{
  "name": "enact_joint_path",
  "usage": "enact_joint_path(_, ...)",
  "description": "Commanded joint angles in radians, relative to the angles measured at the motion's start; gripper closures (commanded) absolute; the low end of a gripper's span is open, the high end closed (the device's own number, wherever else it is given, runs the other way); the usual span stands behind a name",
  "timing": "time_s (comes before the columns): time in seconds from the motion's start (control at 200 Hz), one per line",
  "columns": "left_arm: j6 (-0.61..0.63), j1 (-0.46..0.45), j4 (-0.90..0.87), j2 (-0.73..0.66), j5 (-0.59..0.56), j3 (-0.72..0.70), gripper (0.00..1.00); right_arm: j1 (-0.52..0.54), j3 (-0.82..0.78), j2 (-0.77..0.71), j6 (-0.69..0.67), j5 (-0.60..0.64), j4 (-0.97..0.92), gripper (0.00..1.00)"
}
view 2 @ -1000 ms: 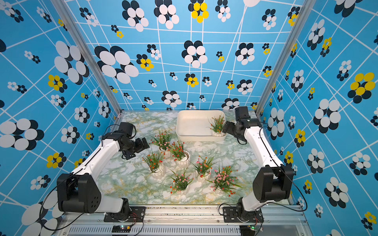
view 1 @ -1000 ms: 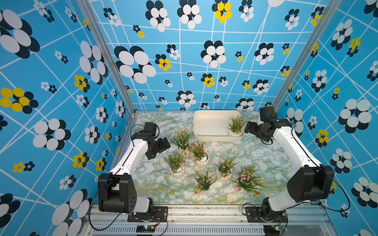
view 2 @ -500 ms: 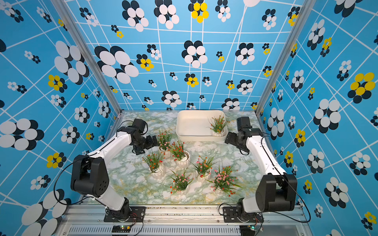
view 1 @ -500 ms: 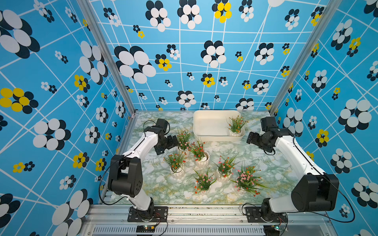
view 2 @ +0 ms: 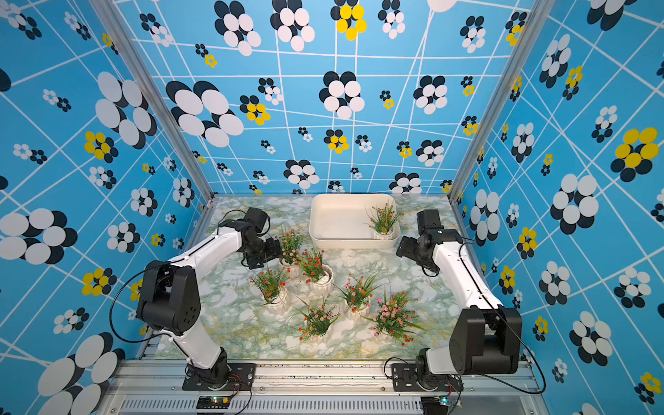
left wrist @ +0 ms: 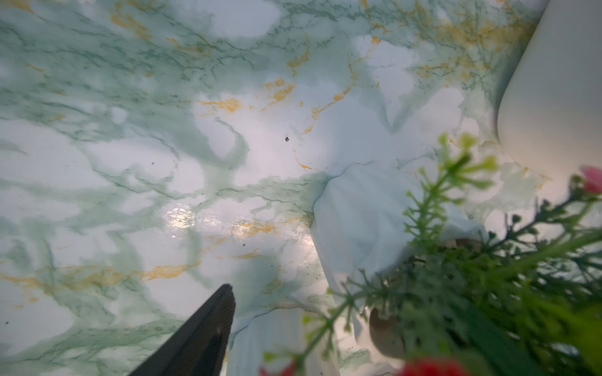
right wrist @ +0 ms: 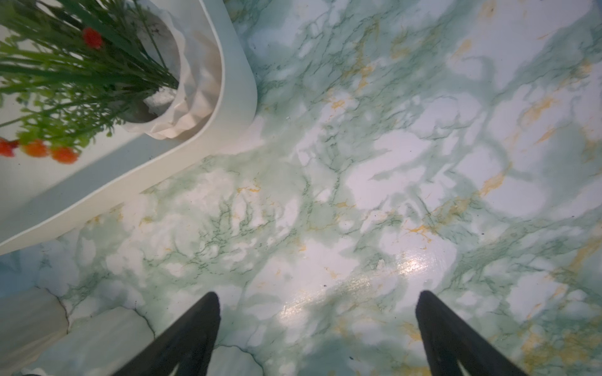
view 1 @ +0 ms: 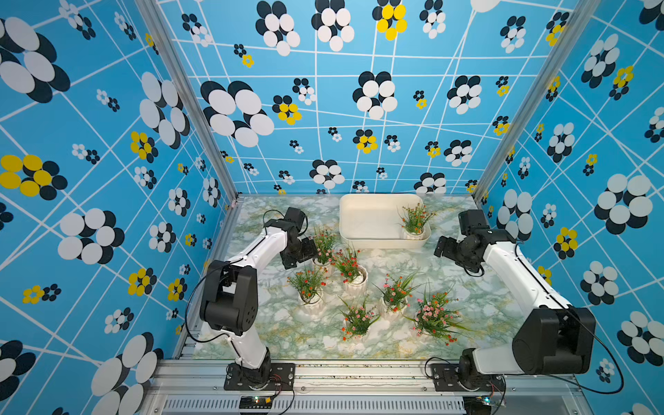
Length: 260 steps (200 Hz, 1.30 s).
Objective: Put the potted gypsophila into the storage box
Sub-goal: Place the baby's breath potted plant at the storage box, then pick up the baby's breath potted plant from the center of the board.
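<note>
The storage box [view 1: 366, 219] [view 2: 337, 219] stands at the back of the marbled table with one potted gypsophila [view 1: 413, 233] [right wrist: 182, 107] in its near right corner. Several more potted gypsophila stand in front of it. My left gripper [view 1: 305, 251] [left wrist: 312, 293] is open around the back-left pot [view 1: 323, 264] [left wrist: 280, 338]. One dark finger [left wrist: 208, 325] sits just beside the ribbed wall, and foliage hides the other. My right gripper [view 1: 440, 248] [right wrist: 317, 294] is open and holds nothing, low over the table by the box's right front corner [right wrist: 234, 81].
A red-flowered pot [view 1: 354, 282] stands close in front of the one at my left gripper, and a second pot's side [left wrist: 351, 221] shows in the left wrist view. The other pots [view 1: 310, 300] [view 1: 393, 305] crowd the table's middle. Blue patterned walls enclose three sides.
My left arm has swung in to the back-left pot and its jaws have narrowed around it. My right arm has drawn back from the box toward the front.
</note>
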Motion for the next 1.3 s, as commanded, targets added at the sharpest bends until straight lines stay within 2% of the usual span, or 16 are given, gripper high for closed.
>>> enact_joint_path(0.0,-0.004,-0.021,-0.015,0.019,-0.018,0.017,0.21,-0.013,-0.021,-0.029,-0.008,0.000,0.007,0.03)
enact_joint_path(0.125,-0.006,-0.032,-0.010,0.021,-0.028,0.007,0.27,-0.018,-0.034,-0.036,-0.012,-0.001,0.009,0.03)
enact_joint_path(0.18,-0.008,-0.035,-0.007,0.023,-0.027,0.003,0.34,-0.019,-0.042,-0.040,-0.011,-0.002,0.012,0.03)
enact_joint_path(0.295,-0.010,-0.041,-0.006,0.027,-0.025,0.003,0.41,-0.022,-0.052,-0.046,-0.009,-0.003,0.016,0.03)
enact_joint_path(0.43,-0.007,-0.049,-0.007,0.027,-0.032,-0.002,0.41,-0.022,-0.068,-0.049,-0.004,-0.009,0.027,0.03)
enact_joint_path(0.55,-0.003,-0.050,-0.011,0.025,-0.033,-0.002,0.45,-0.022,-0.075,-0.049,-0.005,-0.010,0.030,0.03)
enact_joint_path(0.66,-0.004,-0.054,-0.009,0.023,-0.036,0.000,0.54,-0.023,-0.079,-0.052,-0.004,-0.009,0.033,0.03)
enact_joint_path(0.84,-0.005,-0.067,-0.015,0.033,-0.044,0.018,0.56,-0.022,-0.084,-0.051,-0.003,-0.015,0.036,0.03)
enact_joint_path(0.86,-0.006,-0.066,-0.016,0.034,-0.045,0.020,0.61,-0.023,-0.086,-0.052,-0.003,-0.016,0.037,0.03)
enact_joint_path(0.955,-0.006,-0.069,-0.020,0.036,-0.047,0.029,0.62,-0.023,-0.087,-0.057,-0.002,-0.016,0.038,0.03)
enact_joint_path(1.035,-0.002,-0.072,-0.022,0.037,-0.048,0.032,0.68,-0.024,-0.090,-0.061,-0.004,-0.014,0.037,0.03)
enact_joint_path(1.12,0.004,-0.075,-0.030,0.041,-0.054,0.038,0.79,-0.024,-0.091,-0.064,-0.006,-0.013,0.035,0.03)
enact_joint_path(1.294,0.015,-0.076,-0.048,0.037,-0.064,0.048,0.88,-0.025,-0.094,-0.069,-0.006,-0.015,0.031,0.03)
